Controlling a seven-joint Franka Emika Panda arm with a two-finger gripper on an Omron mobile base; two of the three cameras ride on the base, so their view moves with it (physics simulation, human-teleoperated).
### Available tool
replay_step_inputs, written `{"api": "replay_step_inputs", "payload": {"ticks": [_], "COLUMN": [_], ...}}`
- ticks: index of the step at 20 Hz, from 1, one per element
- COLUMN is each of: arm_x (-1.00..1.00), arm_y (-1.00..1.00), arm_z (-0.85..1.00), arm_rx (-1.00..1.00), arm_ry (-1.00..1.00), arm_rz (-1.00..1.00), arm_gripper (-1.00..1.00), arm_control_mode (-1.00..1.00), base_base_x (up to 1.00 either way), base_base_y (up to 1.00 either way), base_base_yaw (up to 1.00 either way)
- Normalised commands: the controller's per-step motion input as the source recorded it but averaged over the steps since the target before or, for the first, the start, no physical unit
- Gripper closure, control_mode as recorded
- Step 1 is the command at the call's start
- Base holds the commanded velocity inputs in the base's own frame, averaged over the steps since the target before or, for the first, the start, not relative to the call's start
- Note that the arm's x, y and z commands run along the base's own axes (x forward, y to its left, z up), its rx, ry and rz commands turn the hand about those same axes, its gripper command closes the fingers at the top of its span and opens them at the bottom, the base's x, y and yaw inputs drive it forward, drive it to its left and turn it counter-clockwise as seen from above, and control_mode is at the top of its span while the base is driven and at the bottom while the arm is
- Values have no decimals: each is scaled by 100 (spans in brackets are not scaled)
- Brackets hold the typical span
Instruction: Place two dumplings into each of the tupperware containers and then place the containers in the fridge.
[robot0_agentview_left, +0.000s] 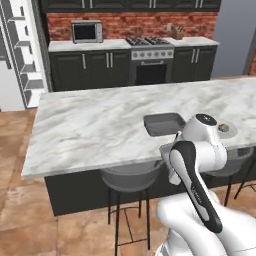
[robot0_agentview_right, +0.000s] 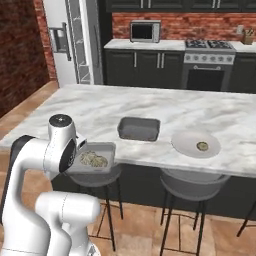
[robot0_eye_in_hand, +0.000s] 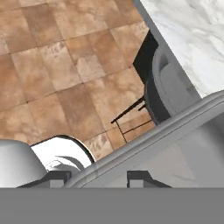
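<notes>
Two-finger gripper (robot0_eye_in_hand: 98, 177) was clamped narrow on the flared rim of a shallow grey rectangular tupperware container (robot0_agentview_right: 98, 159); the rim ran diagonally between the dark finger tips (robot0_eye_in_hand: 56, 177) in the hand view. That held container was level, just off the near edge of the white marble island counter (robot0_agentview_right: 150, 102), over a grey round bar stool (robot0_agentview_right: 95, 178). Two tan-olive dumplings (robot0_agentview_right: 94, 159) lay side by side in it. Brown tile floor (robot0_eye_in_hand: 61, 65) lay below.

Second grey tupperware container (robot0_agentview_right: 139, 129) sat on the counter near the near edge, right of and farther than the held one, apart from it. Right of that stood a round white plate (robot0_agentview_right: 186, 146), just beside it but not touching, with one more tan-olive dumpling (robot0_agentview_right: 202, 146) on its right half.

Tall light-grey fridge (robot0_agentview_right: 55, 65) stood at far left, past the counter, well apart from the gripper. Black cabinets with a silver microwave (robot0_agentview_right: 144, 31) and a steel stove (robot0_agentview_right: 209, 60) lined the far brick wall.
</notes>
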Motion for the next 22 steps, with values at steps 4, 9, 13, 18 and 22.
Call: {"api": "replay_step_inputs", "payload": {"ticks": [4,9,13,18,22], "arm_x": [0,0,0,0,0], "arm_y": [0,0,0,0,0], "arm_z": [0,0,0,0,0], "arm_rx": [0,0,0,0,0], "arm_ry": [0,0,0,0,0], "arm_rz": [0,0,0,0,0], "arm_gripper": [100,100,100,100,100], "arm_control_mode": [100,100,100,100,100], "base_base_x": [14,24,34,47,44], "base_base_y": [100,100,100,100,100], "base_base_yaw": [-7,-8,-7,-7,-7]}}
